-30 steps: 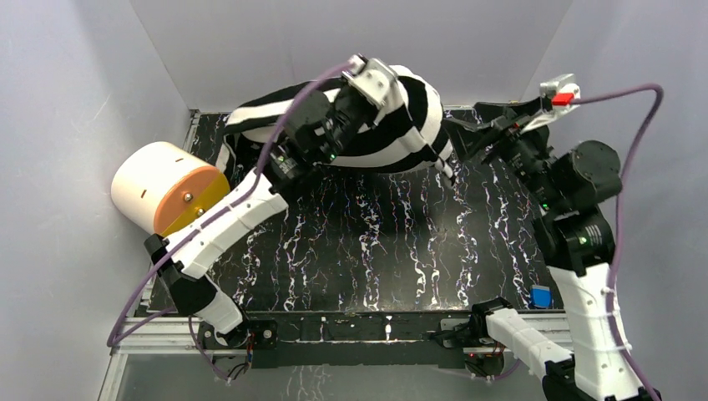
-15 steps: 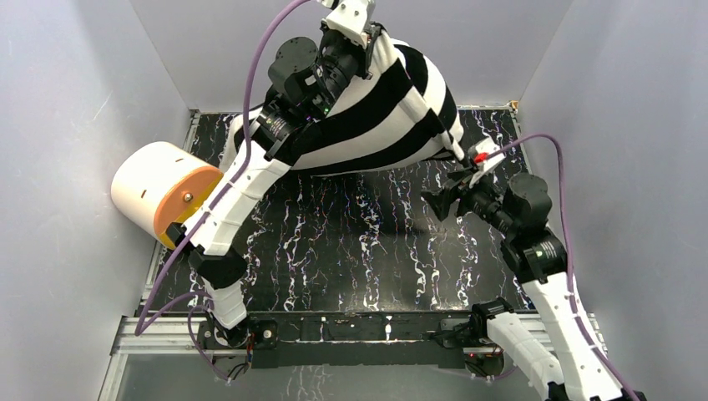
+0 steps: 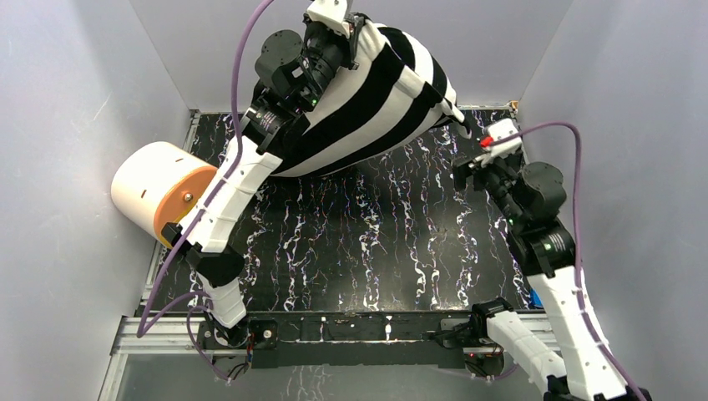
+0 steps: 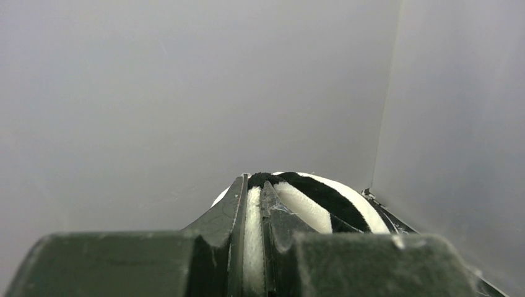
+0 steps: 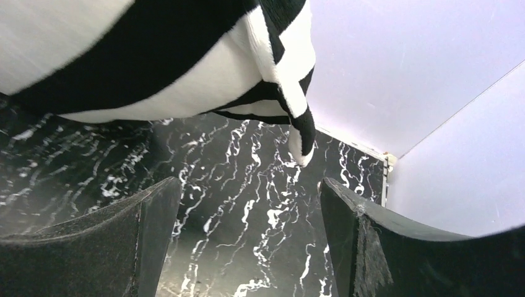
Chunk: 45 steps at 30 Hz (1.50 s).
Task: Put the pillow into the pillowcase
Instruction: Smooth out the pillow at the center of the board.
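Note:
The black-and-white striped pillowcase (image 3: 376,100) hangs plump and full above the back of the table. My left gripper (image 3: 346,25) is shut on its top edge, and white pile shows pinched between the fingers in the left wrist view (image 4: 254,185). The plain white pillow itself is not visible. My right gripper (image 3: 462,167) is open and empty, just below and to the right of the case's lower right corner. In the right wrist view (image 5: 247,185) the case (image 5: 155,62) hangs above the fingers, with a corner flap (image 5: 300,133) dangling.
A cream cylinder with an orange face (image 3: 159,188) lies at the table's left edge. The black white-veined marbled tabletop (image 3: 359,242) lies below. Grey walls stand close on the left, back and right, and the lifted case is near the back wall.
My left arm has lifted the striped case from the table up toward the back wall. My right gripper has left the case's right end, dropped lower, then moved back under its corner.

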Available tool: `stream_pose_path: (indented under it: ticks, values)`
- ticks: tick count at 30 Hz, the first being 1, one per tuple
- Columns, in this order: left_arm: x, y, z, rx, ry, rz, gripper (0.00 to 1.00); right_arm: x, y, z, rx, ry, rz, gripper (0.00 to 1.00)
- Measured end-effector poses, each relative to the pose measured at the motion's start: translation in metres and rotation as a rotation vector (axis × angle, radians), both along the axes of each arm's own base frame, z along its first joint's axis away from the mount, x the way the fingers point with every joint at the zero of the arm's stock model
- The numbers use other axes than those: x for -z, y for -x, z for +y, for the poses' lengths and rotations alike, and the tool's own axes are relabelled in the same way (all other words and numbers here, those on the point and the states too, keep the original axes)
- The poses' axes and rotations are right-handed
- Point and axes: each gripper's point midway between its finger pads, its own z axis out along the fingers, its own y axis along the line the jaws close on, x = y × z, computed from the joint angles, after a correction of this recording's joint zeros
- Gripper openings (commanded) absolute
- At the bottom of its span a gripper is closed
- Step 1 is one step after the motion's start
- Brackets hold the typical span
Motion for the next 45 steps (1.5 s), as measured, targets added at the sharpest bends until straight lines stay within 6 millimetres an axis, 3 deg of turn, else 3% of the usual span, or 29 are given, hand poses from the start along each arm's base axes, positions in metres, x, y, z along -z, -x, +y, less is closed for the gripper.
stream_pose_path:
  ticks: [7, 12, 19, 25, 28, 33, 40, 43, 45]
  values:
    - [0.0, -0.002, 0.004, -0.005, 0.006, 0.003, 0.0, 0.041, -0.055, 0.006, 0.009, 0.163, 0.074, 0.9]
    - [0.003, -0.002, 0.008, -0.009, 0.002, 0.005, 0.0, 0.071, -0.091, -0.012, 0.028, 0.215, 0.149, 0.88]
    - [0.0, 0.0, 0.017, -0.021, 0.004, -0.003, 0.0, 0.084, -0.128, -0.046, 0.039, 0.216, 0.146, 0.84]
    - [-0.001, -0.001, 0.021, -0.034, 0.005, -0.005, 0.0, 0.078, -0.142, -0.026, -0.113, 0.188, 0.085, 0.8]
    - [0.001, 0.0, 0.022, -0.035, 0.003, -0.003, 0.0, 0.069, -0.14, -0.011, -0.191, 0.175, 0.041, 0.69]
    - [0.0, 0.002, 0.024, -0.034, 0.006, -0.003, 0.0, 0.057, -0.142, -0.004, -0.23, 0.168, -0.008, 0.03]
    - [0.002, 0.007, 0.031, -0.043, 0.005, 0.0, 0.0, 0.037, -0.151, -0.024, -0.104, 0.143, 0.001, 0.0]
    - [-0.001, 0.012, 0.038, -0.059, 0.01, -0.022, 0.0, 0.0, -0.146, -0.032, -0.058, 0.114, 0.022, 0.0]
    - [-0.005, 0.012, 0.047, -0.098, 0.028, -0.048, 0.0, -0.048, -0.133, -0.031, -0.048, 0.065, 0.004, 0.0]
